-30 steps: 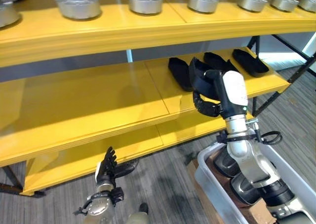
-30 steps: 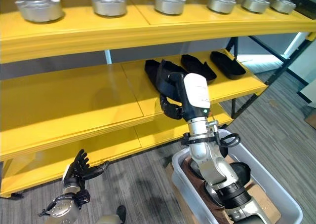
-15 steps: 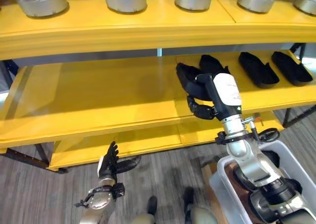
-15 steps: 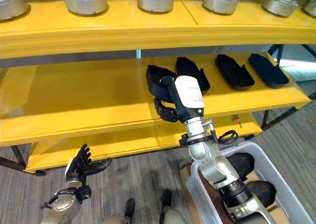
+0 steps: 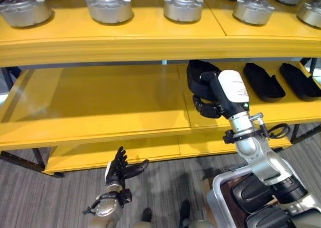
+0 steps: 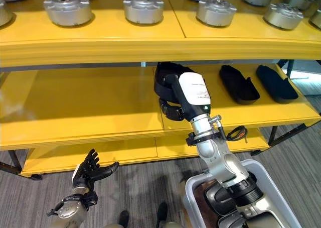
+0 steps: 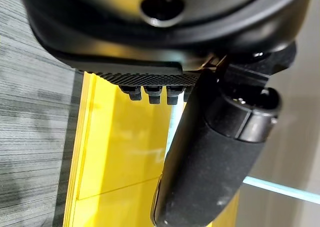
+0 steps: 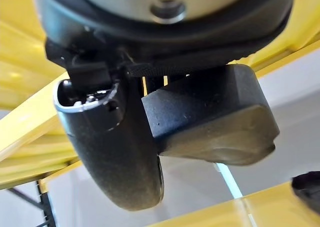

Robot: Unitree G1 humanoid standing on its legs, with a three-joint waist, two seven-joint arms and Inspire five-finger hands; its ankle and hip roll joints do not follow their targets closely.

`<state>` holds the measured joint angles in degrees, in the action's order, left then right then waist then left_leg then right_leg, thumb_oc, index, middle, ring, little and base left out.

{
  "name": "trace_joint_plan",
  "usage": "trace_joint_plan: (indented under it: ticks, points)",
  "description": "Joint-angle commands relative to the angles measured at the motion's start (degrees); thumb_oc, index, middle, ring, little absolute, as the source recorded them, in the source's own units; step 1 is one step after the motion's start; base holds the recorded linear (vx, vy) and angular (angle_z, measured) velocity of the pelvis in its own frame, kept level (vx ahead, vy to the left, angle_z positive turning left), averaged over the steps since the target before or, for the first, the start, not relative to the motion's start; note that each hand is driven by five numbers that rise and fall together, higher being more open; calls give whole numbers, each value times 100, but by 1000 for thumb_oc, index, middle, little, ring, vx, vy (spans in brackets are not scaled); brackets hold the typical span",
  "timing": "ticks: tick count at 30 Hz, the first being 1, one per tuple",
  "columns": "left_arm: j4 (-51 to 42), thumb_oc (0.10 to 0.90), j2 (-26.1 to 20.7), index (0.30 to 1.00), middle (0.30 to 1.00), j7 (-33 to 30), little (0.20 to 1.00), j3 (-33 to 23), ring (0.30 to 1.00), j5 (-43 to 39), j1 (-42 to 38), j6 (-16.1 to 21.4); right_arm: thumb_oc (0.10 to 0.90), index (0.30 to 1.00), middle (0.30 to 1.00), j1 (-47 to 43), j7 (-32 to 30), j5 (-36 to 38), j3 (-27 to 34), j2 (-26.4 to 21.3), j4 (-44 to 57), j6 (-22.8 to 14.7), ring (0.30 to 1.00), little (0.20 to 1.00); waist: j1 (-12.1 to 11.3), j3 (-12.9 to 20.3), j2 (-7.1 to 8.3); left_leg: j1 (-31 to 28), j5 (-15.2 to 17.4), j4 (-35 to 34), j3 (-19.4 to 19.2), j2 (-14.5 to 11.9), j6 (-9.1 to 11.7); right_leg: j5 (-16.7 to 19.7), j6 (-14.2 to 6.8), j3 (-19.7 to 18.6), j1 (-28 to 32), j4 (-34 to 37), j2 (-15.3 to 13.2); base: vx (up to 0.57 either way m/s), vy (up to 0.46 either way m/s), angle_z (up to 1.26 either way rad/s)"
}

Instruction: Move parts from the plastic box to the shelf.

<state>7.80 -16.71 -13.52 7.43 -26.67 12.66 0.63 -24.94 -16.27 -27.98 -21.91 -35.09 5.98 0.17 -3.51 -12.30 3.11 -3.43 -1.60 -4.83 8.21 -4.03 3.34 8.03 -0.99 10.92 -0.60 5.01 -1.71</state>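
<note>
My right hand (image 5: 216, 95) reaches up to the yellow middle shelf (image 5: 100, 102), its fingers curled round a black moulded part (image 5: 198, 72). The part hangs over the shelf just left of two similar black parts (image 6: 238, 82) lying there. In the right wrist view the thumb (image 8: 115, 147) presses against the black part (image 8: 215, 117). The grey plastic box (image 6: 189, 194) stands on the floor at the lower right with dark parts (image 5: 246, 193) inside. Low at the left, my left hand (image 5: 119, 170) hovers above the floor, fingers spread and holding nothing.
The top shelf (image 5: 125, 37) carries a row of several round silver parts (image 5: 108, 6). The left half of the middle shelf is bare yellow board. A lower yellow shelf (image 5: 100, 155) sits close to the grey floor.
The view has swung left and back, showing more of the rack. My right hand still grips the black part and has carried it a little further over the middle shelf. The left hand stays low.
</note>
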Motion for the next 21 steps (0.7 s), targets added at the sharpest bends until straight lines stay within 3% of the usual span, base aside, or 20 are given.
trace_joint_plan:
  ticks: [1, 6, 7, 9, 10, 11, 12, 14, 15, 18, 20, 21]
  points:
    - [-425, 900, -284, 1000, 1000, 51, 1000, 62, 1000, -19, -127, 352, 400, 300, 300, -1338, -169, 164, -100, -4, 192, -457, 300, 300, -195, 513, 56, -150, 233, -15, -480, -103, 49, -902, -616, 430, 394, -489, -530, 14, -83, 27]
    - [-449, 900, -360, 1000, 1000, 37, 1000, 87, 1000, 42, -176, 375, 400, 300, 300, -1658, -140, 332, -299, 3, 114, -498, 300, 300, -290, 295, 24, 166, 137, 139, -198, -82, 79, -976, -542, 579, 318, -568, -552, -62, -87, 30]
    - [-412, 900, -345, 1000, 1000, 31, 1000, 91, 1000, -64, -221, 400, 400, 300, 300, -1686, -149, 325, -272, -67, 156, -515, 300, 300, -330, 79, 32, 639, 305, 911, -393, 78, 134, -1062, -458, 711, 285, -637, -678, -156, -53, 57]
    - [-408, 900, -347, 1000, 1000, 30, 1000, 93, 1000, -66, -240, 400, 400, 300, 300, -1697, -150, 327, -264, -73, 154, -516, 300, 300, -292, 108, 40, 777, 335, 1046, -353, 109, 120, -1048, -465, 748, 228, -648, -701, -102, -18, 66]
    - [-403, 900, -358, 1000, 1000, 81, 1000, 133, 1000, -162, -312, 412, 400, 300, 300, -1815, -187, 255, -289, -152, 112, -488, 300, 300, -278, -65, 49, 1161, 390, 1586, -847, 26, 179, -1053, -404, 968, 212, -653, -820, -97, -28, 107]
    - [-402, 900, -363, 1000, 1000, 116, 1000, 134, 1000, -199, -319, 408, 400, 300, 300, -1927, -234, 190, -305, -219, 55, -440, 300, 300, -291, -126, 45, 1272, 391, 1733, -970, -133, 192, -1049, -400, 1041, 193, -666, -837, -61, -12, 90]
    - [-462, 900, -442, 1000, 1000, 142, 1000, 116, 1000, -217, -294, 441, 400, 300, 300, -2052, -322, 181, -333, -225, -24, -394, 300, 300, -358, -181, 46, 1342, 263, 1623, -778, -427, 284, -1062, -464, 1050, 201, -651, -842, 21, 4, 95]
    - [-469, 900, -444, 1000, 1000, 142, 1000, 110, 1000, -220, -289, 437, 400, 300, 300, -2062, -329, 181, -341, -220, -36, -397, 300, 300, -354, -183, 42, 1319, 241, 1580, -775, -439, 297, -1063, -457, 1054, 205, -650, -828, 45, 34, 40]
    - [-502, 900, -550, 1000, 1000, 126, 1000, 115, 1000, -205, -279, 437, 400, 300, 300, -2144, -386, 187, -342, -257, -145, -346, 300, 300, -365, -238, 26, 1423, 34, 1430, -507, -694, 368, -1108, -551, 1070, 170, -762, -945, 85, 135, 4]
    - [-505, 900, -639, 1000, 1000, 108, 1000, 103, 1000, -198, -283, 488, 400, 300, 300, -2378, -371, -8, -381, -329, -277, -249, 300, 300, -293, -367, -217, 1367, 2, 1064, -557, -612, 246, -1227, -562, 989, -143, -1253, -1120, 11, 245, 13]
    - [-483, 900, -857, 1000, 1000, 123, 1000, 189, 1000, -149, -527, 529, 400, 300, 300, -2463, -459, -182, -285, -488, -405, -88, 300, 300, -271, -577, -290, 1735, 147, 1381, -870, -401, 210, -1283, -593, 955, -607, -1741, -1531, -84, 274, -13]
    - [-479, 900, -859, 1000, 1000, 122, 1000, 195, 1000, -149, -536, 530, 400, 300, 300, -2461, -458, -182, -278, -492, -402, -88, 300, 300, -277, -570, -285, 1758, 155, 1401, -871, -395, 206, -1286, -596, 950, -627, -1753, -1540, -19, 254, 6]
